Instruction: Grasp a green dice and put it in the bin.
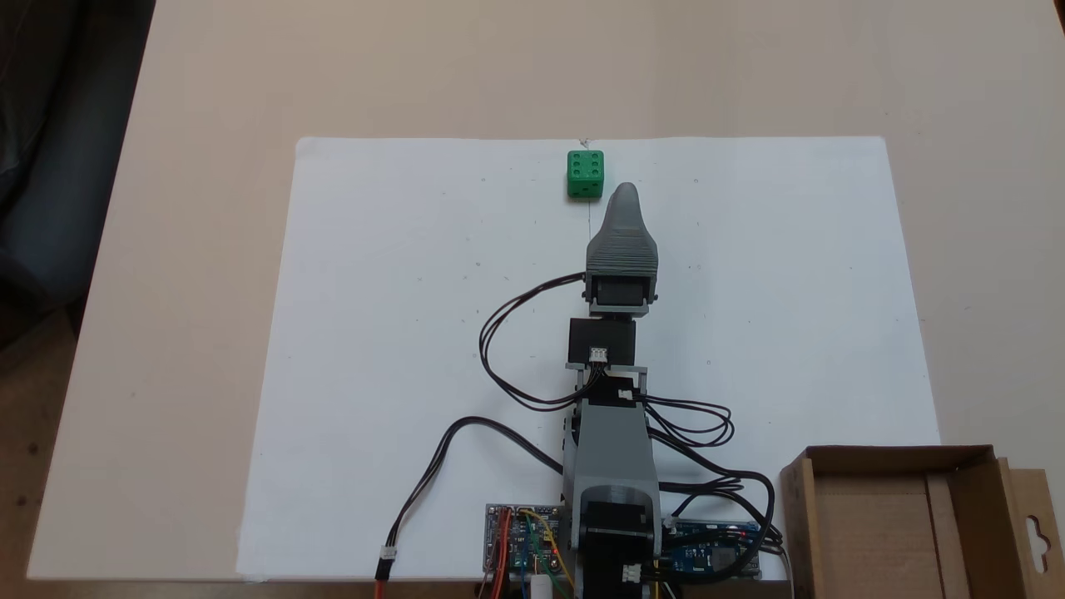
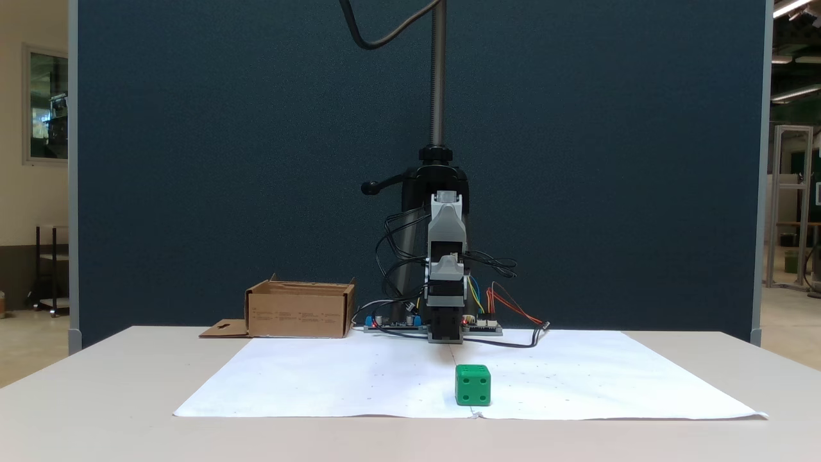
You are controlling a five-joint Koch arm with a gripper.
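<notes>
Item: small bright green plastic dice (image 1: 586, 174), upper centre, alone for my grey claw (image 1: 626, 193); claw part open.

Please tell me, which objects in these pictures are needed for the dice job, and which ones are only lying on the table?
Needed for the job:
- small bright green plastic dice
- brown corrugated cardboard bin
- grey gripper

Only lying about:
- large white paper sheet under the dice
- control boards with coloured wires at the arm's base
- black cables
</notes>
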